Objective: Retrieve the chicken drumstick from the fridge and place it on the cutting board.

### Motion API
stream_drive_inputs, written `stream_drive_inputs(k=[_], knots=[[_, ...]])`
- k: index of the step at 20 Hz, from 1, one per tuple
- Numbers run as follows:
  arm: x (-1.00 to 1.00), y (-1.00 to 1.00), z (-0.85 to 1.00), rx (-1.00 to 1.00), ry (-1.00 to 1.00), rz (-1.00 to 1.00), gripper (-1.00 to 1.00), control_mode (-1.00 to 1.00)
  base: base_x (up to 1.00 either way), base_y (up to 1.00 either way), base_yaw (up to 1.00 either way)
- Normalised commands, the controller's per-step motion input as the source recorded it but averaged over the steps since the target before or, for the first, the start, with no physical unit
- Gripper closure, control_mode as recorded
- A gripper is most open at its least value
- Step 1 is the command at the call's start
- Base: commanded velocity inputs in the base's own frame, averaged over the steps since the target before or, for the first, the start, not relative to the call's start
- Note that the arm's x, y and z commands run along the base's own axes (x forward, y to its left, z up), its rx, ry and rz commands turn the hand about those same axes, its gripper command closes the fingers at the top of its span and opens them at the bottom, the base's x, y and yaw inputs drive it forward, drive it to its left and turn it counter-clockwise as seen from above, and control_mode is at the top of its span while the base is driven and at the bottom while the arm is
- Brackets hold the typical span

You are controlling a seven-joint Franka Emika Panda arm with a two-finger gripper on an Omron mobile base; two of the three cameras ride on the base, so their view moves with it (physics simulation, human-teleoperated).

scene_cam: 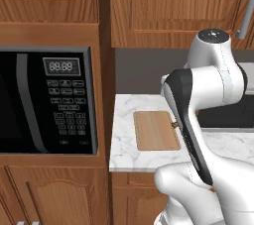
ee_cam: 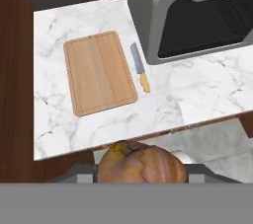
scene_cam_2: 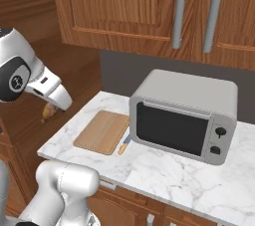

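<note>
a wood-panelled kitchen with a white marble bench (scene_cam_2: 164, 170) set under brown wall cabinets (scene_cam_2: 124, 6), a built-in black microwave (scene_cam: 47, 100) on the robot's left and a grey toaster oven (scene_cam_2: 184, 115) standing on the bench to the right. the cutting board (ee_cam: 99, 72) lies flat and bare near the left end of the bench, and a small knife (ee_cam: 140, 67) with an orange handle rests just beside its right edge, between the board and the toaster oven. the gripper (scene_cam_2: 52, 108) hangs out past the front edge of the bench, above the board's level and well short of it, with its jaws clamped on the chicken drumstick (ee_cam: 142, 165), whose golden-brown bulk sits at the bottom of the hand view and shows as a small tan lump under the hand in the right base view. the step in hand looks like the carry to the board, so the fetching seems done and the placing is left. to do it well, the arm should travel forward and a little to the left until the drumstick is over the middle of the board, then come down gently before letting go, so the rounded meat does not roll off the edge. it should keep clear of the knife and of the toaster oven's front on the way in.
</note>
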Motion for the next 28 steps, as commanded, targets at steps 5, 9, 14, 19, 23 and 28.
stream_drive_inputs(k=[5, 9, 14, 19, 23, 28], knots=[[0.11, 0.00, -0.01, 0.00, -0.04, 0.00, 1.00, -1.00, 0.09, 0.00, 0.00], [0.34, -0.04, -0.12, 0.00, -0.02, 0.01, 1.00, -1.00, 0.00, 0.00, 0.00], [0.46, -0.08, -0.35, 0.03, 0.00, 0.02, 1.00, -1.00, 0.00, 0.00, 0.00], [0.68, -0.10, -0.65, 0.03, 0.04, 0.00, 1.00, -1.00, 0.00, 0.00, 0.00], [0.70, -0.19, -0.68, 0.00, 0.06, -0.07, 1.00, -1.00, 0.00, 0.00, 0.00], [0.67, -0.15, -0.74, 0.01, 0.07, -0.05, 1.00, -1.00, 0.00, 0.00, 0.00]])
